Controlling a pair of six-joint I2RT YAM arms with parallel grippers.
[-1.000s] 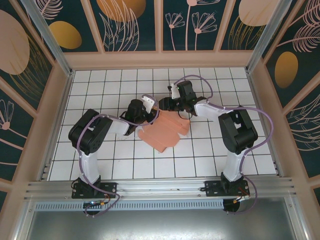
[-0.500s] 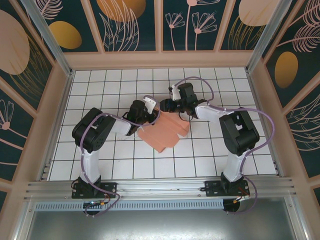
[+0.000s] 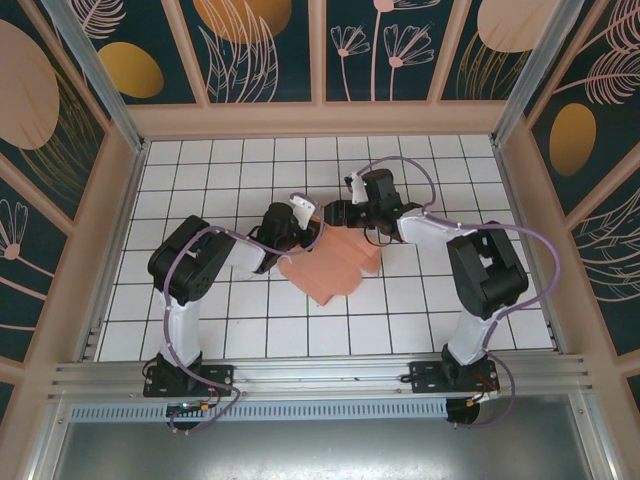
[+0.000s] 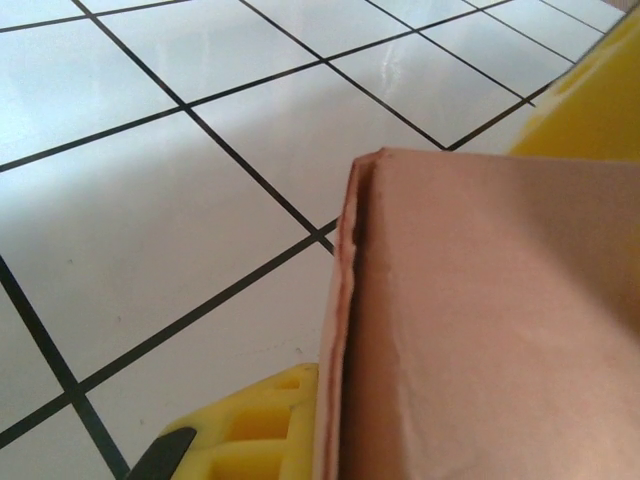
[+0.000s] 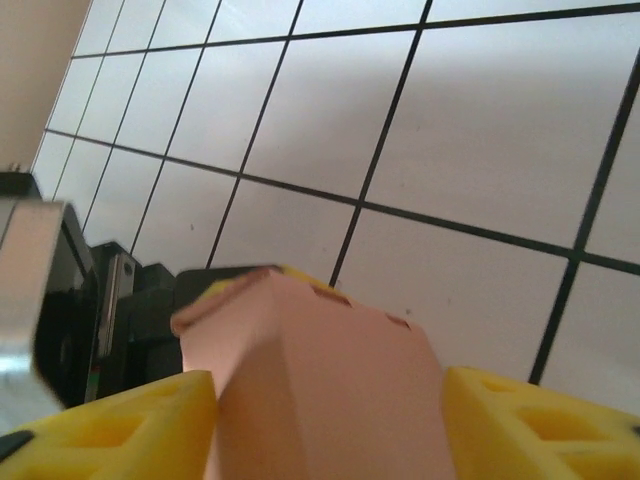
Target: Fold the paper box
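Mid-table, paper box (image 3: pixel 330 265) partly folded; closure outstanding. Left fingers clenched on its edge, right fingers opening.

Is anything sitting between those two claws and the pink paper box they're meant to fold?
Nothing visible does. The paper box lies on the tiled table, and the left gripper and right gripper are both at its far side. Each wrist view shows pink card directly between yellow fingers.
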